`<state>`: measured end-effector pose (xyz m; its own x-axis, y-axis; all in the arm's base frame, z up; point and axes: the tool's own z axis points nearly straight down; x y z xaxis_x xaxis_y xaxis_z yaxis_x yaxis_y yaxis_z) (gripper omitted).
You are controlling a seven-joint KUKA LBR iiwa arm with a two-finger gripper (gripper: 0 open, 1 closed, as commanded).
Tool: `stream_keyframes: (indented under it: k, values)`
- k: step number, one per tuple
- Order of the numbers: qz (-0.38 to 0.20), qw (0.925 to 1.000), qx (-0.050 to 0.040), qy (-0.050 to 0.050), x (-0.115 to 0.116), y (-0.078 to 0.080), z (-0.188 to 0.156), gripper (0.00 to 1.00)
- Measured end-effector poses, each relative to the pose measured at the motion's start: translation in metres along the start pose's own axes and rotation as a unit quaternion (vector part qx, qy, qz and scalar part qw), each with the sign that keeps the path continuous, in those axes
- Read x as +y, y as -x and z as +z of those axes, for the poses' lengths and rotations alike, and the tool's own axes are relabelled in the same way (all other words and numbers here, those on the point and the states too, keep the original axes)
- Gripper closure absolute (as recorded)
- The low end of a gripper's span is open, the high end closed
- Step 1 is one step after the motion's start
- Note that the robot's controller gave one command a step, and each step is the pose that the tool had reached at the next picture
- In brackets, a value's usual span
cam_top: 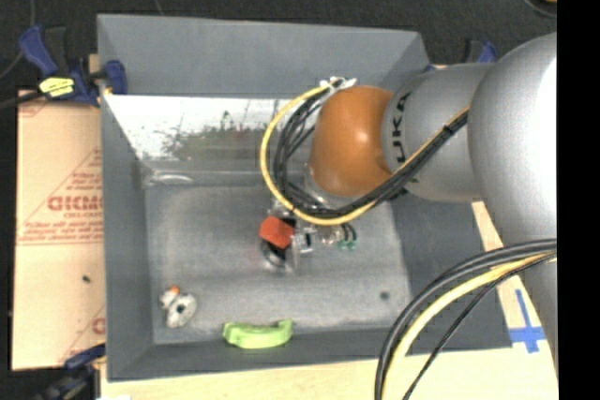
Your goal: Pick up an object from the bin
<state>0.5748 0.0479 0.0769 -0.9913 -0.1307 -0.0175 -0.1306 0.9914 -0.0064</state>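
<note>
My gripper (292, 246) hangs low over the middle of the bin floor, mostly hidden under the arm's orange cover. A small red-orange block with a black underside (275, 231) lies right against its left side; whether it is gripped I cannot tell. A small dark green piece (347, 242) lies just to the right of the gripper.
A lime green curved piece (256, 333) lies along the front wall. A small white and orange thing (176, 306) sits in the front left corner. The arm and its cables cover the bin's right side.
</note>
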Motion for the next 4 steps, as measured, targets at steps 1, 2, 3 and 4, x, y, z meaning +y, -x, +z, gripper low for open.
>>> stream_keyframes:
  k: [1,2,3,4]
  values:
    - [0.001,1.0,-0.0001,0.0,0.0001,0.0001,0.0,1.0]
    - [0.001,1.0,-0.0001,0.0,0.0001,0.0001,0.0,1.0]
    - [0.001,1.0,-0.0001,0.0,0.0001,0.0001,0.0,1.0]
    - [0.002,1.0,-0.0001,0.0,0.0001,0.0001,0.0,1.0]
